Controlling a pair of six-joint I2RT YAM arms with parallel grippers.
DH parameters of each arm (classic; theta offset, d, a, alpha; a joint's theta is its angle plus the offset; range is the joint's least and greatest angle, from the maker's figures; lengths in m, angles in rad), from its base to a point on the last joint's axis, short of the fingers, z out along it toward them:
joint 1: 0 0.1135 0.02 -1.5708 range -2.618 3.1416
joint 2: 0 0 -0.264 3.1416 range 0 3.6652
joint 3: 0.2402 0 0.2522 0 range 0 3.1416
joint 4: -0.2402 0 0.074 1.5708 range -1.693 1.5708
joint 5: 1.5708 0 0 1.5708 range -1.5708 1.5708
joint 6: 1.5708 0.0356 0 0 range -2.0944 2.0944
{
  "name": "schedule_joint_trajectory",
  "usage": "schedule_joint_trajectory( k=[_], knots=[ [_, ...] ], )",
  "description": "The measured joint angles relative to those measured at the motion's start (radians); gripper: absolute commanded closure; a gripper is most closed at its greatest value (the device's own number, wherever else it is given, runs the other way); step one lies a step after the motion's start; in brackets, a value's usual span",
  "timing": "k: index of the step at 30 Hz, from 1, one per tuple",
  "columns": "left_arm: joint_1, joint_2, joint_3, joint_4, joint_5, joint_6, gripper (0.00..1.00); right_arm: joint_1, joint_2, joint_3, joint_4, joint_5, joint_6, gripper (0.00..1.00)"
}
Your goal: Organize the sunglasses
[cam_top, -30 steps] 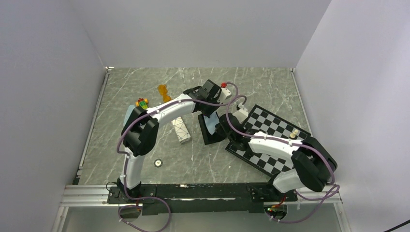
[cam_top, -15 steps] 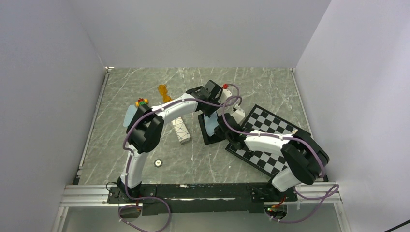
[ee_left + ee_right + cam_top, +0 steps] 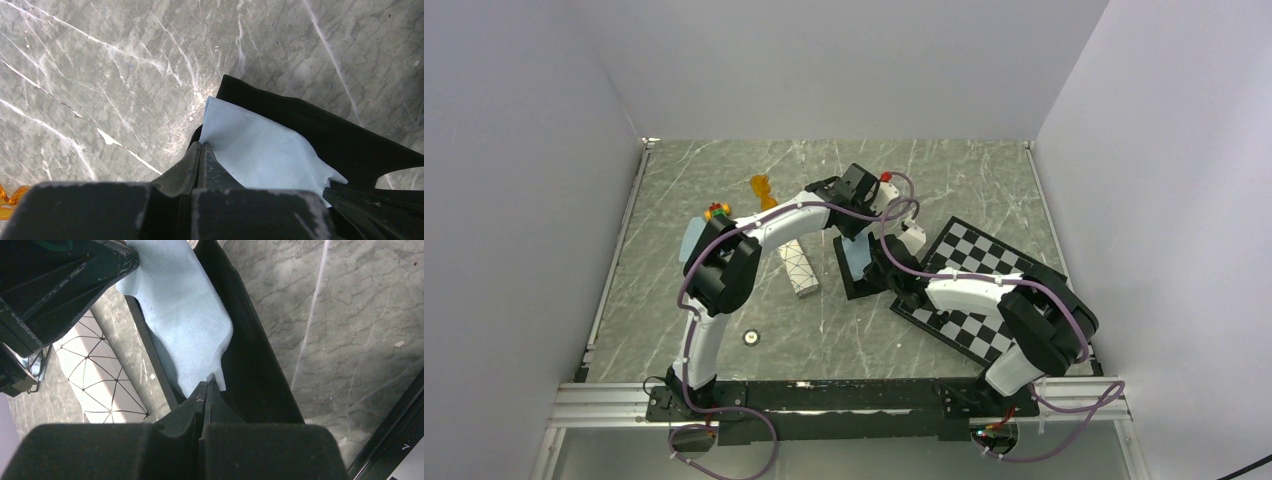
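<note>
**Orange pair at the back of the table, both grippers closed over the black case**

The orange sunglasses (image 3: 764,190) are translucent plastic with rounded lobes. They lie a little left of centre on the marble table (image 3: 964,170), apart from both arms. A pale lens with a thin dark rim (image 3: 691,240), apparently the wire-framed pair, shows beside the left arm's elbow (image 3: 724,275) and is largely hidden by it.

The only legible mark is on the chessboard (image 3: 984,255), where its border in the right wrist view seems to carry a 7.

The board lies on the right. The open black case (image 3: 300,120) sits against its left corner and holds a light blue cloth (image 3: 255,150). A white case (image 3: 796,265) with black line pattern lies just to the left.

The left gripper (image 3: 200,146) and right gripper (image 3: 206,385) both have their jaws pressed together, tips at opposite edges of the cloth. Whether cloth is caught between them cannot be told.

A small colourful toy (image 3: 717,212) and a round disc (image 3: 750,337) lie on the left.
</note>
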Motion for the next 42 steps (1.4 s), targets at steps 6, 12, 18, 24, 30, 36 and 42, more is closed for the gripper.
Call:
schedule_joint_trajectory(
  k=[6,12,18,24,30,36,42],
  knots=[
    [0.0,0.0,-0.002,-0.005,0.016,-0.002,1.0,0.0,0.0,0.0,0.0,-0.001,0.0,1.0],
    [0.0,0.0,-0.004,-0.012,0.023,-0.008,1.0,0.0,0.0,0.0,-0.001,-0.003,0.0,1.0],
    [0.0,0.014,-0.004,-0.016,0.031,-0.021,1.0,0.0,0.0,0.0,-0.002,-0.017,-0.001,1.0],
    [0.0,0.03,-0.005,-0.019,0.032,-0.027,1.0,0.0,0.0,0.0,-0.002,-0.023,-0.004,1.0],
    [0.002,0.03,-0.005,-0.021,0.014,-0.027,1.0,0.0,0.0,0.0,-0.002,-0.042,-0.005,1.0],
    [0.006,0.03,-0.005,-0.026,-0.016,-0.027,1.0,0.0,0.0,0.0,-0.002,-0.061,-0.003,1.0],
    [0.01,0.03,-0.005,-0.027,-0.038,-0.03,1.0,0.0,0.0,0.0,-0.002,-0.078,-0.003,1.0]
  ],
)
